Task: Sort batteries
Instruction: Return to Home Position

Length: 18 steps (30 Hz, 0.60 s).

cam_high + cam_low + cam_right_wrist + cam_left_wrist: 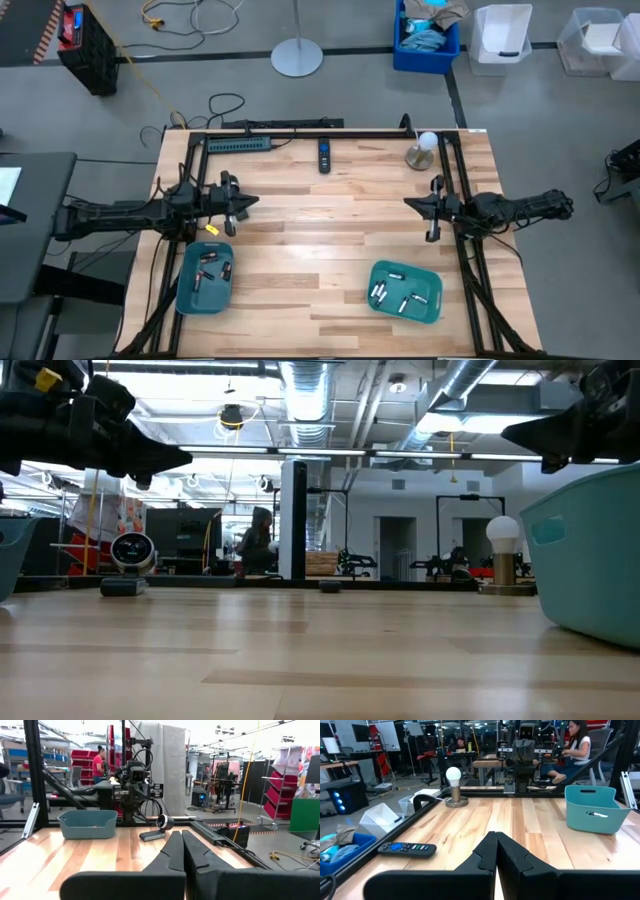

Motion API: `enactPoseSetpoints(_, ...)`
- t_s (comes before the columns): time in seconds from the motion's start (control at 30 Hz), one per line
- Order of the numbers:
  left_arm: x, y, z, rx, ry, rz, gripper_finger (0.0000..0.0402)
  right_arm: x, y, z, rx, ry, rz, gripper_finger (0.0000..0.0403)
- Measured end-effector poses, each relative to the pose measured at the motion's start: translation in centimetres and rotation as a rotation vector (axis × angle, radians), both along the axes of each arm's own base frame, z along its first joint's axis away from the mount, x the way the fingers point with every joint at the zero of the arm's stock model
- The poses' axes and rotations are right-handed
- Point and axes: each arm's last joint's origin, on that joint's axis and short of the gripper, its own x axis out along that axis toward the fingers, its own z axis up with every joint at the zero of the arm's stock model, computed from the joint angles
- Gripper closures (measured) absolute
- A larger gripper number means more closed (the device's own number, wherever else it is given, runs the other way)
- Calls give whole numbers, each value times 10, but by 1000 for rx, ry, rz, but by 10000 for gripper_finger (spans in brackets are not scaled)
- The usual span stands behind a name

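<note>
The left claw (250, 202) hangs at 9 o'clock over the tabletop (320, 235), fingers pressed together on nothing. The right claw (410, 203) mirrors it at 3 o'clock, likewise closed and empty. Every one of the batteries (212, 265) that can be made out lies in a tray. Some are in the left tray (183, 300) at 8 o'clock, just beside the left arm. The others are in the right tray (432, 312) at 5 o'clock. None shows loose on the bare wood, so the sort looks finished and only the retreat to rest appears to be left.

The main hazard is the left tray's place close under the left arm. A low or sideways swing on the way home could clip its rim, shove it or tip cells out, undoing the sort. The right tray stands farther from its arm and seems less exposed. The remote (324, 155) at 12 o'clock sits well apart from both claws, so a knock there looks unlikely, but the bulb at 1 o'clock stands close behind the right claw.
</note>
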Motion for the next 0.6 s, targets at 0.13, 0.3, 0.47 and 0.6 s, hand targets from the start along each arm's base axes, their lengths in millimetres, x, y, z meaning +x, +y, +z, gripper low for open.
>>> enactPoseSetpoints(0.13, -2, 0, 0, -8, -4, 0, 401, 0, 1, -3, -4, 34, 5, 401)
enactPoseSetpoints(0.3, -5, -1, -2, -19, 20, 1, 401, 0, 0, -5, 10, 49, -3, 401)
enactPoseSetpoints(0.47, -10, -2, 0, -15, -7, -4, 401, 0, 0, -6, 14, 56, -1, 401)
enactPoseSetpoints(0.6, -16, -3, 1, -15, -22, -5, 401, 1, 0, -7, 29, 67, 1, 401)
